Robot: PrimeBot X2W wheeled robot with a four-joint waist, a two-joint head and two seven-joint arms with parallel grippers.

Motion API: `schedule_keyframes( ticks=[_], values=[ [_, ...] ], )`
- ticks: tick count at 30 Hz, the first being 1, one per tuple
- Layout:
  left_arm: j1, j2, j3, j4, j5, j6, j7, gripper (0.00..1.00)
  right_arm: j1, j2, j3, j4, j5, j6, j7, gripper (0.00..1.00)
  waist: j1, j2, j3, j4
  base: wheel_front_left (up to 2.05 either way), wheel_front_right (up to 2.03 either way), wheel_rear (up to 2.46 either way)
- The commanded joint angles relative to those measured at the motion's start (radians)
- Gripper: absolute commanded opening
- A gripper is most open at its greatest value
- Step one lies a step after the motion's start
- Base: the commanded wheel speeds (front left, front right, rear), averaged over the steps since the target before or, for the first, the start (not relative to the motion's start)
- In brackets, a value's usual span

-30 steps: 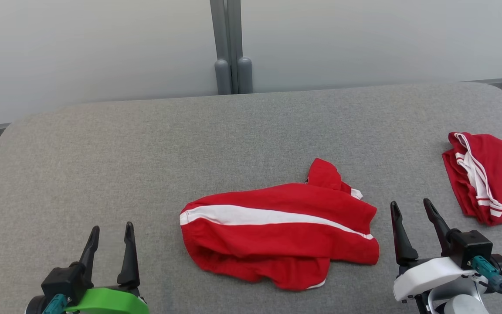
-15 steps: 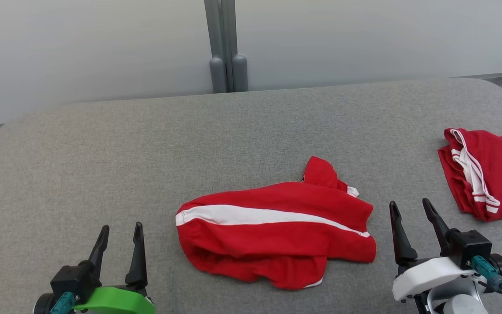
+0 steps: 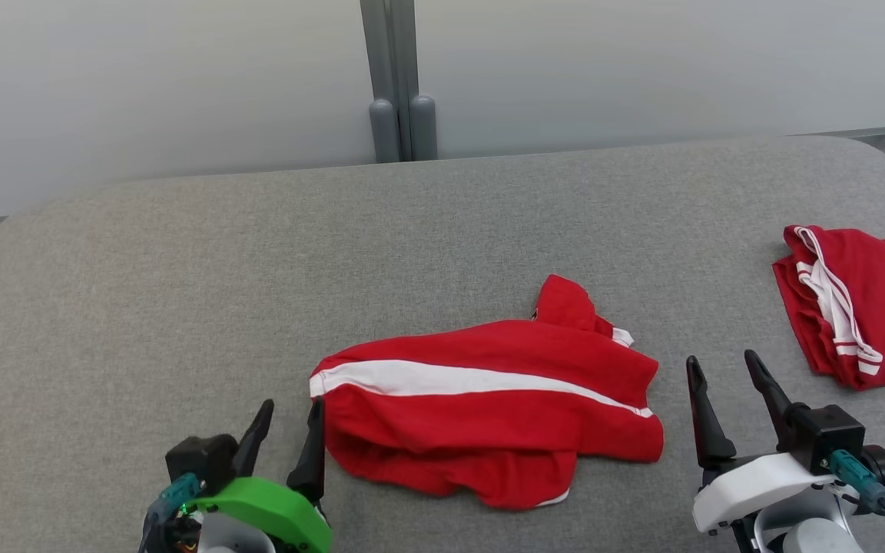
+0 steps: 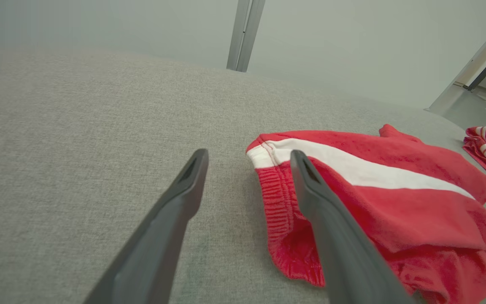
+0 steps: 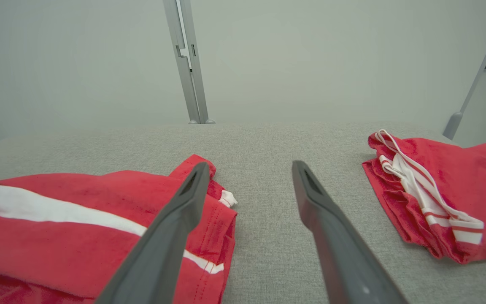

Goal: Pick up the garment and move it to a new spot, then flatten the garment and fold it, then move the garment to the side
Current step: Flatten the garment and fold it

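Observation:
The garment [image 3: 488,407] is a crumpled red piece with a white stripe, lying in the middle of the grey padded table [image 3: 181,292]. The same garment [image 4: 373,198] fills the right side of the left wrist view, and the garment [image 5: 78,228] lies at the lower left of the right wrist view. My left gripper [image 3: 291,412] is open just at the garment's left end, its right finger [image 4: 310,190] over the ribbed hem. Just past the garment's right edge, my right gripper [image 3: 722,367] stands open and empty.
A second red garment with white stripes [image 3: 857,307] lies folded at the table's right edge; the same second garment [image 5: 433,190] sits right of my right fingers. A grey wall with a vertical post [image 3: 396,84] stands behind the table. Bare grey surface stretches to the left and back.
My left gripper has moved right and slightly forward, up to the garment's left end. The right gripper and both garments have stayed put; the camera shifted a little early on.

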Motion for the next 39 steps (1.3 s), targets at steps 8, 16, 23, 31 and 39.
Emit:
schedule_keyframes(
  ticks=[8, 16, 23, 31, 39],
  values=[
    [-0.145, 0.035, -0.082, 0.118, -0.220, -0.004, 0.110, 1.00, -0.044, -0.018, 0.043, 0.028, 0.013, -0.002, -0.002, 1.00, 0.0000, 0.0000, 0.022, -0.017, 0.00, 0.00, 0.00],
    [-0.212, 0.057, -0.098, 0.189, -0.350, -0.004, 0.219, 1.00, -0.058, -0.016, 0.056, 0.028, 0.016, -0.002, -0.002, 1.00, 0.0000, 0.0000, 0.041, -0.033, 0.00, 0.00, 0.00],
    [-0.224, 0.067, -0.155, 0.179, -0.424, -0.004, 0.250, 1.00, -0.058, -0.012, 0.067, 0.034, 0.015, -0.002, -0.002, 1.00, 0.0000, 0.0000, 0.049, -0.035, 0.00, 0.00, 0.00],
    [-0.240, 0.089, -0.216, 0.172, -0.447, -0.004, 0.213, 0.00, -0.120, -0.026, 0.141, 0.190, 0.049, -0.002, 0.034, 1.00, 0.0000, 0.0000, 0.065, -0.028, 0.00, 0.00, 0.00],
    [-0.249, 0.095, -0.280, 0.180, -0.462, -0.004, 0.180, 0.00, -0.194, -0.006, 0.141, 0.333, 0.141, -0.001, 0.166, 1.00, 0.0000, 0.0000, 0.077, -0.014, 0.00, 0.00, 0.00]
  ],
)
